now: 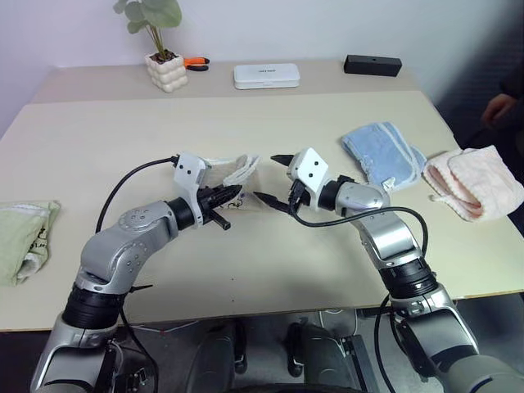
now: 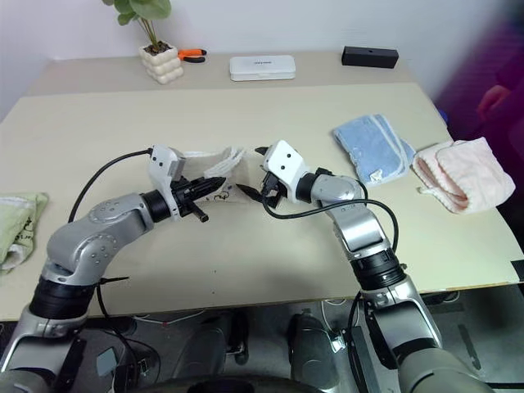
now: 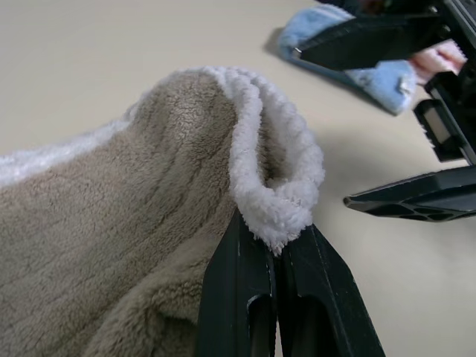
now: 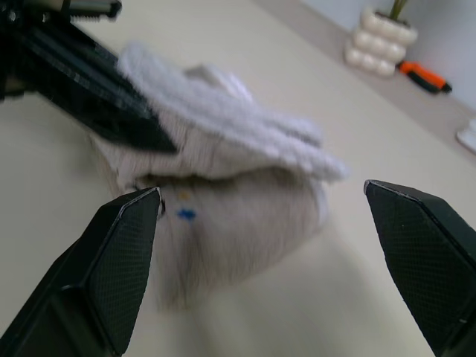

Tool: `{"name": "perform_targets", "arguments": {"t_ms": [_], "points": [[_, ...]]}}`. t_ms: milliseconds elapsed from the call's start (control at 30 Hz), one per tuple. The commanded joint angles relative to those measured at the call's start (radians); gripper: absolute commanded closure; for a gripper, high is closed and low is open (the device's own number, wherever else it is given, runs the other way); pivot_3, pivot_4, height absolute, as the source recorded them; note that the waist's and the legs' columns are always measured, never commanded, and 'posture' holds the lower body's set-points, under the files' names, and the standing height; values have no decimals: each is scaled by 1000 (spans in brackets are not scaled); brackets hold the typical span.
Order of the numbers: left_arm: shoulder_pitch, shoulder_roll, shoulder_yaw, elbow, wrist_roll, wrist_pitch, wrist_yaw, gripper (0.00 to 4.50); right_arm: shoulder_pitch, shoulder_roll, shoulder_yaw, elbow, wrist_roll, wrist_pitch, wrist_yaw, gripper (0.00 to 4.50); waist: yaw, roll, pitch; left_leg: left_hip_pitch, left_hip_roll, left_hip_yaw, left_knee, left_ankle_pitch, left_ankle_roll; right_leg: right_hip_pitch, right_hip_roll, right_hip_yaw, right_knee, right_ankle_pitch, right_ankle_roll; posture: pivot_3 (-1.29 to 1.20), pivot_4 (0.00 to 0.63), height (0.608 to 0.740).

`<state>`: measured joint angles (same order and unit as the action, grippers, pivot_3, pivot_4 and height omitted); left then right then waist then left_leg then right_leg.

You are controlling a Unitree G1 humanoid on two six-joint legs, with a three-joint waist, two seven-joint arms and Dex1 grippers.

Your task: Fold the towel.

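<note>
A: Where's the beige terry towel with white corded edging?
B: Mid-table on the pale wooden tabletop, bunched, between the two arms. Left gripper pinched tight on its white edge, that corner lifted off the surface.
A: Right gripper?
B: Spread wide, empty, just beside the towel, pointing at it.
A: Good way to do the fold?
B: Probably have the right one take the matching corner on the same edge before pulling. Carry both level, lay edge onto edge. Dragging one-handed likely bunches it more. Light blue folded towel sits near; steer away from it.
</note>
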<state>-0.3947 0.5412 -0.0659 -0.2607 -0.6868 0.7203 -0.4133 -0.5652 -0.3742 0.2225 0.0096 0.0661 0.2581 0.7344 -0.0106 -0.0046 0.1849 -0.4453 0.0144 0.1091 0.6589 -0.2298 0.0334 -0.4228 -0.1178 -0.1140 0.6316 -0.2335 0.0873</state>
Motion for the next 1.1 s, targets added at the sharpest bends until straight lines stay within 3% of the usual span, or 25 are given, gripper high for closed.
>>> {"name": "perform_targets", "arguments": {"t_ms": [33,133,167,267,367,467,500,667,867,1067,1100], "points": [[-2,-16,29,-38,-2,9,-18,3635,-3,-14,-25,-36,-13,1,-23,0,-1,0,0,0,0,0,0,0,0,0,0,0,0,0,0,0,150,734],[29,1,80,-90,-42,35,-42,2161,-9,-26,-31,-21,-20,7,-30,0,-3,0,0,0,0,0,0,0,0,0,0,0,0,0,0,0,150,734],[47,14,114,-111,-66,41,-57,1658,-15,-31,-37,-14,-19,10,-29,254,-6,0,0,0,0,0,0,0,0,0,0,0,0,0,0,0,150,734],[105,52,218,-160,-120,46,-86,1641,-28,-47,-57,-7,-5,16,-22,1275,-6,0,0,0,1,0,0,0,0,0,0,0,0,0,0,0,150,734],[120,53,372,-130,-115,15,3,2649,-64,-43,-81,-4,22,29,-13,2845,-4,0,0,0,1,0,0,0,0,0,0,0,0,0,0,0,150,734],[110,63,352,-102,9,-26,66,4157,-99,17,-80,-9,70,75,-14,4481,-3,0,0,0,1,0,0,0,0,0,0,0,0,0,0,0,150,734],[108,63,324,-94,46,-34,75,4431,-104,37,-70,-7,74,87,-19,4500,-1,0,0,0,1,0,0,0,0,0,0,0,0,0,0,0,150,734],[109,-1,228,-45,140,-90,70,4431,-134,154,-26,84,63,145,-68,4500,-1,0,0,0,0,0,0,0,1,0,0,0,0,0,0,0,150,734],[138,-32,97,86,293,-162,37,4431,-112,208,75,266,-35,124,-111,4500,-5,0,0,1,0,1,0,0,1,0,0,0,1,0,0,0,150,734],[185,-71,151,91,304,-275,17,4431,-83,183,42,217,-28,126,-107,4500,-5,0,-1,0,0,1,0,0,0,-1,0,0,1,0,0,0,150,734],[200,-79,188,63,280,-283,18,4476,-79,169,17,177,4,160,-84,4253,-5,0,-1,0,0,1,0,0,0,-1,-1,0,1,0,0,0,150,734]]}}
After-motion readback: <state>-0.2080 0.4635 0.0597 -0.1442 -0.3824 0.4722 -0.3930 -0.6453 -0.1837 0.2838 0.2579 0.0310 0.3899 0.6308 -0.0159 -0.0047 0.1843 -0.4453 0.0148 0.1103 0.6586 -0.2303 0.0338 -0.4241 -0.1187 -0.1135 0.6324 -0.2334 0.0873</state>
